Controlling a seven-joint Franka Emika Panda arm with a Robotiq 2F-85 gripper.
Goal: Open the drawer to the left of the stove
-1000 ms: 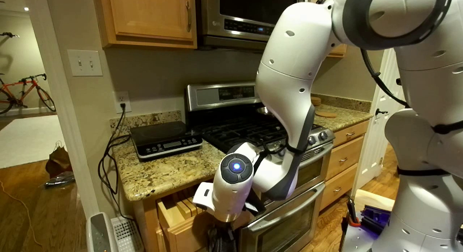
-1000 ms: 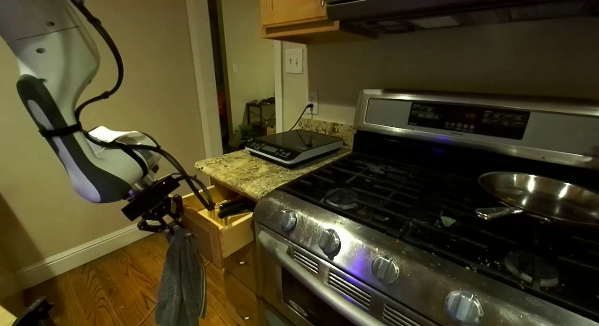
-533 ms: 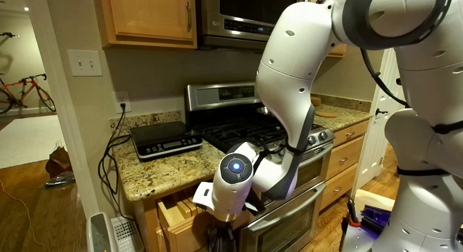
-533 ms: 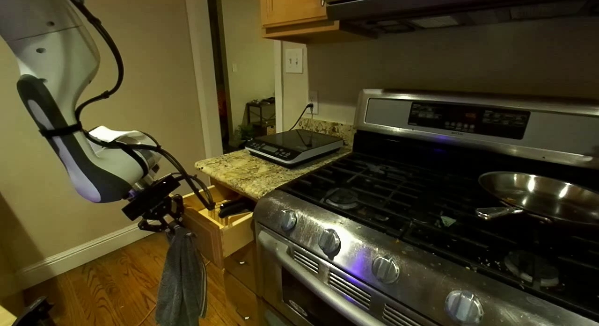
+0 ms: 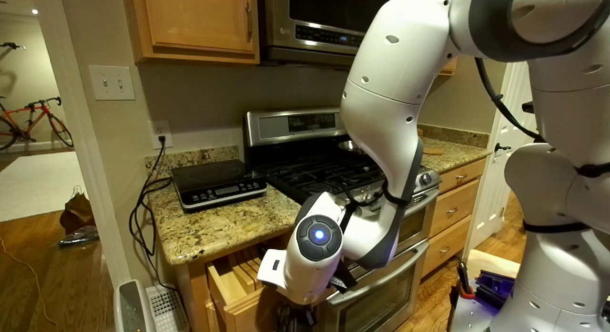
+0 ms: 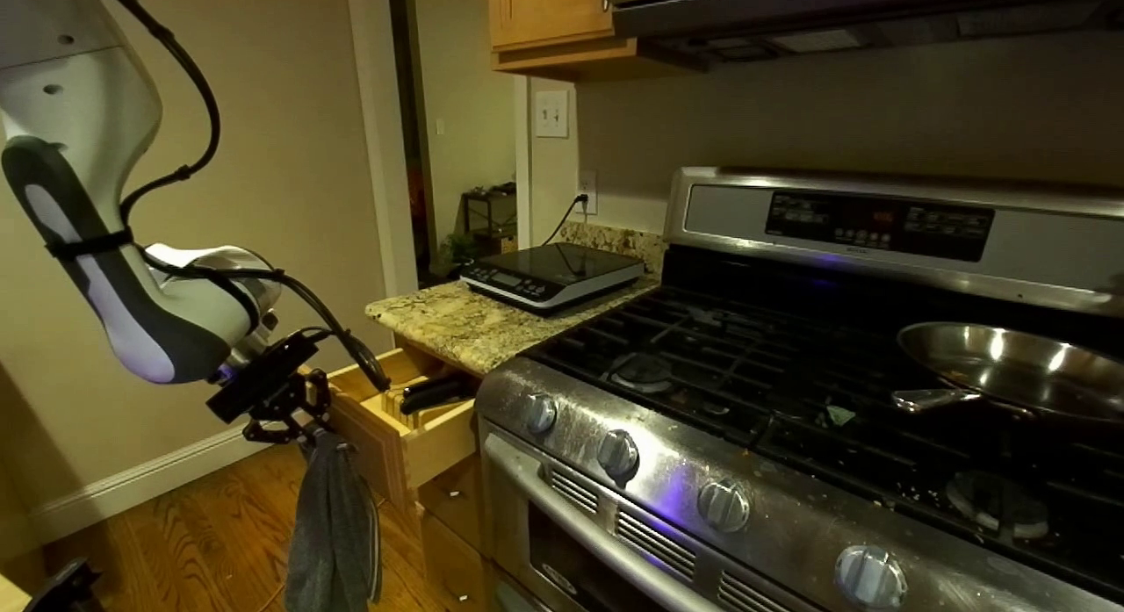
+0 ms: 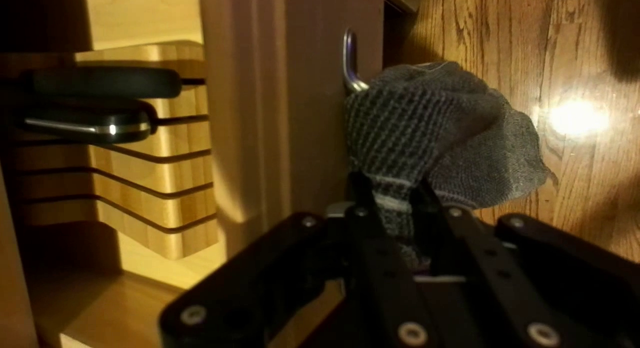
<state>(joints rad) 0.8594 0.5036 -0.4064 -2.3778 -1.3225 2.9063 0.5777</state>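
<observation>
The oak drawer (image 6: 373, 450) left of the stove (image 6: 667, 485) stands partly open; it also shows in an exterior view (image 5: 252, 315) and the wrist view (image 7: 320, 138). Inside is a slotted wooden block (image 7: 170, 163) with black-handled knives (image 7: 105, 83). A grey towel (image 6: 334, 529) hangs at the drawer's metal handle (image 7: 347, 53) and covers part of it. My gripper (image 7: 395, 200) is in front of the drawer, its fingers closed on the towel (image 7: 465, 133) beside the handle. Whether the fingers also hold the handle is hidden. The gripper (image 6: 303, 423) also shows in an exterior view.
A portable cooktop (image 6: 553, 274) sits on the granite counter (image 6: 448, 322) above the drawer. A steel pan (image 6: 1010, 366) rests on the stove. The oven handle (image 6: 588, 529) juts out beside the drawer. A white appliance (image 5: 136, 306) stands on the floor near the cabinet.
My gripper and arm have moved away from the cabinet, with the towel. The drawer has come out slightly further with them. Between the two earlier moments almost nothing moved.
</observation>
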